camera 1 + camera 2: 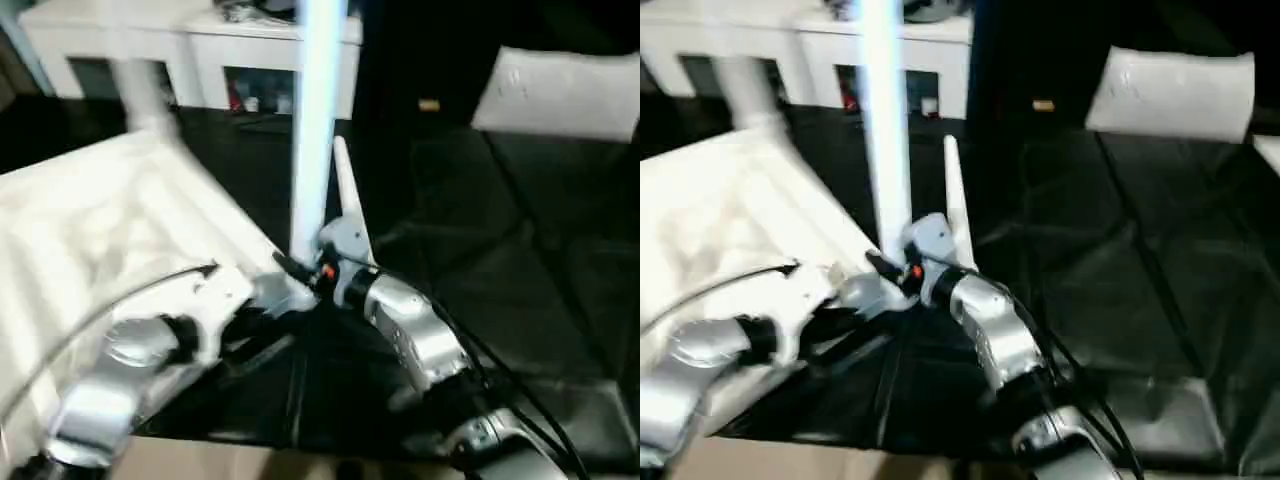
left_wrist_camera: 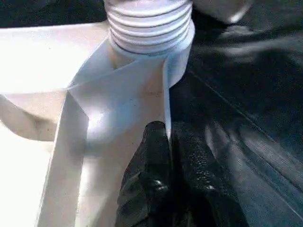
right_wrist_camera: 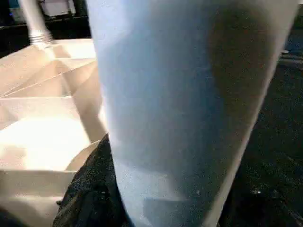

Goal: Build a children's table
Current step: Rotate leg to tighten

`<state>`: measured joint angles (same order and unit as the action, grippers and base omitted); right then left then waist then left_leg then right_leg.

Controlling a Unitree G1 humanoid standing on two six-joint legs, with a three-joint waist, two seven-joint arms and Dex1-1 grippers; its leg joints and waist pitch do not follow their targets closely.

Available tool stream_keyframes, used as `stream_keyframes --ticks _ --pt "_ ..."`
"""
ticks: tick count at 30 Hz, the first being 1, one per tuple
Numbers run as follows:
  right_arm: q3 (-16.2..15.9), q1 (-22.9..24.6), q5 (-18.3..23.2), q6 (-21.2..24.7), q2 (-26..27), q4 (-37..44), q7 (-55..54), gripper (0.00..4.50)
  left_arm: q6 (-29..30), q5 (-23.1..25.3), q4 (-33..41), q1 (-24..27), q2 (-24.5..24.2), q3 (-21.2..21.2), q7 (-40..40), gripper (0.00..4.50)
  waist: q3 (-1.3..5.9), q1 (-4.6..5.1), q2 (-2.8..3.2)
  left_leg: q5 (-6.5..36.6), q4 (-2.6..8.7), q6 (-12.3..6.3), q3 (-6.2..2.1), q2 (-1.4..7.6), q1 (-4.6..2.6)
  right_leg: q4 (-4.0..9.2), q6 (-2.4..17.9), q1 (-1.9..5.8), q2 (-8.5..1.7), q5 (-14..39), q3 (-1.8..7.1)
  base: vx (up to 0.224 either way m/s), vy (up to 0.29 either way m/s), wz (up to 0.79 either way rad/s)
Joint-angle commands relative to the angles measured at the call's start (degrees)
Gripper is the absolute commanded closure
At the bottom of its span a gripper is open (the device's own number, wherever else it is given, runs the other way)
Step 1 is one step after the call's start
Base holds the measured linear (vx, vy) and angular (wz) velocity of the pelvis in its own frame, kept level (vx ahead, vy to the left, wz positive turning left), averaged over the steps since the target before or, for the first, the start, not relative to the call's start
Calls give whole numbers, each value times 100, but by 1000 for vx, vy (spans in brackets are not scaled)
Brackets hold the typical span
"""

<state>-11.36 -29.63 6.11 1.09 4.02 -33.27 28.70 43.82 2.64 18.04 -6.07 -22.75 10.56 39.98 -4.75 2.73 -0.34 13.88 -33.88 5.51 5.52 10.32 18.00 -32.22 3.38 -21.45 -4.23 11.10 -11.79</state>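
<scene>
The white table top point(image 1: 100, 220) lies upside down on a black mat, ribbed side up. A white leg point(image 1: 315, 130) stands upright in its near corner socket point(image 2: 180, 52), its thread point(image 2: 149, 23) partly showing above the socket. My right gripper point(image 1: 312, 265) is shut on this leg near its base; one black finger point(image 3: 90, 189) shows beside the leg. My left gripper point(image 2: 170, 139) sits just below that corner, its fingers pinched on the table top's rim. A second leg point(image 1: 145, 95) stands at the far corner. A loose leg point(image 1: 345, 190) lies on the mat behind my right gripper.
A white cabinet point(image 1: 200, 40) with glass-fronted compartments stands at the back. A white panel-like piece point(image 1: 560, 95) rests at the back right. The black mat point(image 1: 520, 260) stretches to the right of the table top.
</scene>
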Motion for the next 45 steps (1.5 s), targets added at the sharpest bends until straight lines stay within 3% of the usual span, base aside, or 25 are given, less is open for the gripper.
stream_keyframes --ticks 1,6,12,13,14,17,18,23,30,32,35,37,40,41,42,45 --pt "104 63 -15 348 58 -644 -318 257 195 -94 222 -18 192 563 30 450 109 -79 66 1917 516 -280 -68 304 171 567 250 215 -618 2992 549 0 0 0" --pt "126 32 -36 313 162 -767 -300 257 592 197 145 -157 108 600 -428 450 145 -149 63 1729 547 -277 -73 335 205 479 446 263 -622 2459 587 0 0 0" --pt "188 58 -46 219 211 -882 -327 257 733 342 -68 -89 49 538 -521 450 134 -202 62 1668 534 -275 -44 311 196 558 313 249 -631 2814 564 0 0 0" --pt "200 56 -38 217 212 -889 -321 222 752 330 -94 -92 42 526 -528 450 131 -200 64 1715 535 -265 -46 312 190 566 295 246 -633 2865 558 0 0 0" --pt "207 53 -25 228 212 -896 -300 222 737 321 -153 -104 18 499 -526 450 140 -203 95 1800 537 -236 -54 318 181 569 272 248 -629 2901 550 0 0 0" --pt "228 40 -46 192 219 -935 -284 184 745 252 -247 -153 -77 499 -560 450 144 -195 79 1944 550 -207 -64 324 169 563 267 234 -619 2872 547 0 0 0" --pt "226 40 -48 183 219 -939 -270 182 724 253 -271 -164 -97 498 -548 450 157 -202 105 1934 545 -216 -58 326 158 567 291 230 -626 2818 559 0 0 0" --pt "243 62 -103 125 187 -926 -205 142 449 288 -463 -268 -258 488 -416 450 211 -243 120 1505 538 -259 -36 337 172 502 487 252 -616 2284 594 0 0 0" --pt "237 412 -2 176 -82 -337 116 73 -425 209 -969 -517 -859 550 134 450 288 -369 108 837 517 -331 22 349 166 443 562 294 -597 1846 606 0 0 0" --pt "197 613 14 194 -242 -21 273 62 -855 181 -1221 -611 -1087 579 443 450 315 -420 133 712 493 -380 49 313 147 469 499 294 -590 1837 615 0 0 0" --pt "169 825 78 266 -391 363 454 27 -1223 165 -1467 -710 -1266 577 695 450 365 -500 145 405 482 -374 68 345 138 435 454 320 -575 1585 622 0 0 0" --pt "139 973 137 318 -500 678 605 7 -1607 143 -1658 -790 -1380 612 881 450 367 -529 122 292 487 -381 66 349 150 420 440 339 -555 1466 608 0 0 0" --pt "77 1241 231 434 -716 1299 868 7 -2284 93 -2010 -916 -1566 702 1237 450 380 -544 153 227 476 -397 64 359 132 404 432 333 -545 1296 608 0 0 0" --pt "44 1380 293 527 -836 1665 997 7 -2562 72 -2154 -968 -1650 744 1402 450 410 -538 135 214 469 -392 77 359 132 376 447 344 -552 1226 618 0 0 0" --pt "31 1449 332 603 -906 1874 1050 7 -2682 68 -2265 -1018 -1681 763 1446 450 411 -556 157 169 465 -417 80 355 127 376 433 347 -549 1145 619 0 0 0" --pt "17 1590 443 800 -1125 2369 1225 7 -3147 38 -2523 -1144 -1728 821 1691 450 410 -583 146 152 465 -416 91 359 120 370 405 345 -549 1160 617 0 0 0"
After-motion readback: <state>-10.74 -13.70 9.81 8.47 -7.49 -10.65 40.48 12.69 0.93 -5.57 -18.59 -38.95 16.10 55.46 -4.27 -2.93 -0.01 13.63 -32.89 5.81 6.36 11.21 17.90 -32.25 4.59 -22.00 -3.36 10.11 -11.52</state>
